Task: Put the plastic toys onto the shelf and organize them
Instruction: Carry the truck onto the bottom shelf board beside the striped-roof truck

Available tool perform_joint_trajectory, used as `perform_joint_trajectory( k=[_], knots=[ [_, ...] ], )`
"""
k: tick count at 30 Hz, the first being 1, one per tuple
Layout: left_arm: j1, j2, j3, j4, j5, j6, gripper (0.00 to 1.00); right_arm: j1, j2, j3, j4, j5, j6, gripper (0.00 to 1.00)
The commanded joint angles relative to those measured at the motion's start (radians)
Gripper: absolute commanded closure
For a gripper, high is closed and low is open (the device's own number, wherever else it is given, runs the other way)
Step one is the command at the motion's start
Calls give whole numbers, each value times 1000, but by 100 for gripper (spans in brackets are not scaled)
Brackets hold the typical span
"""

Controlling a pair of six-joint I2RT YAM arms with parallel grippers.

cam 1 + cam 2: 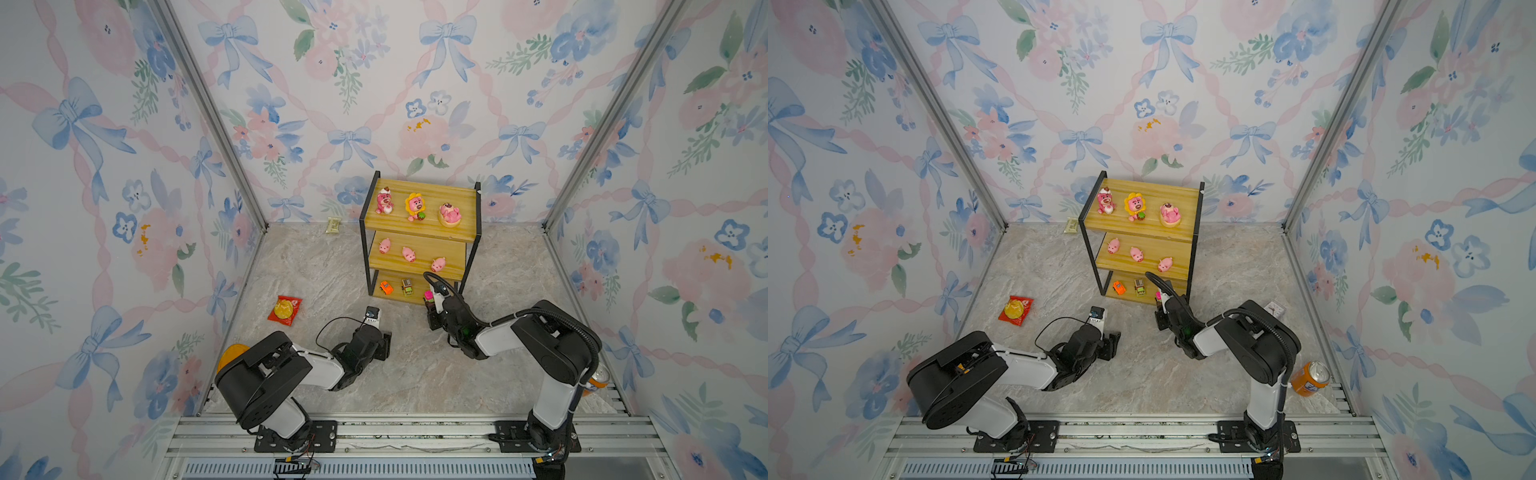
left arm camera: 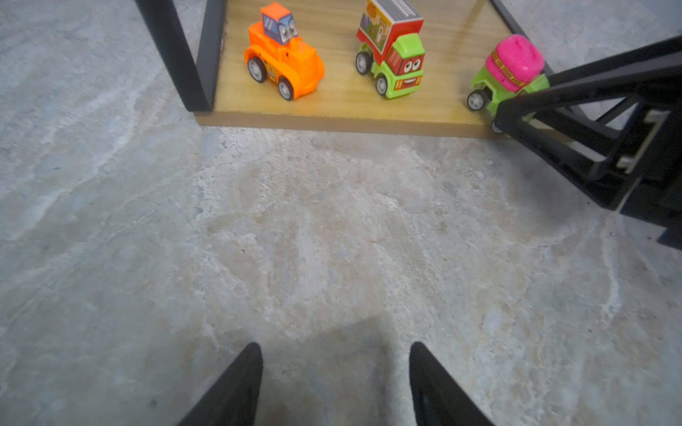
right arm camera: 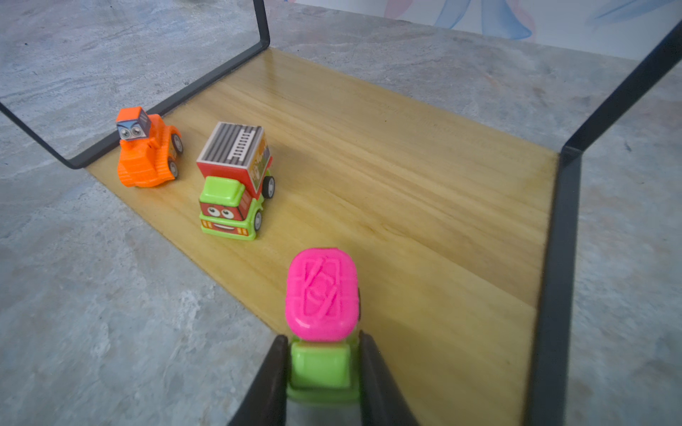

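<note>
- On the front edge of the shelf point(image 3: 406, 166), four o'clock of the green truck point(image 1: 407, 287), right tool point(image 3: 321, 337) clenches the pink-green car point(image 3: 320, 295); once released, it may roll off.
- Left tool point(image 2: 336, 350) is parted, empty.

Bright, even, soft light with faint shadows; both wrist views blur and stretch toward their edges.

Floral wallpaper point(image 1: 374, 83) with blue bows and pink ribbons covers three walls; grey marbled surface point(image 1: 324, 266) below, aluminium posts point(image 1: 208, 108) in the corners
</note>
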Motion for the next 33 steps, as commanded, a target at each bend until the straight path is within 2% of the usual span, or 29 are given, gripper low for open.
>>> perform_joint_trajectory(
  k=[1, 33],
  knots=[
    [-6, 8, 2, -32, -13, 16, 35, -10, 20, 34, -11, 1, 11, 82],
    [-1, 32, 13, -32, -11, 21, 35, -28, 66, 58, -42, -17, 66, 82]
  ],
)
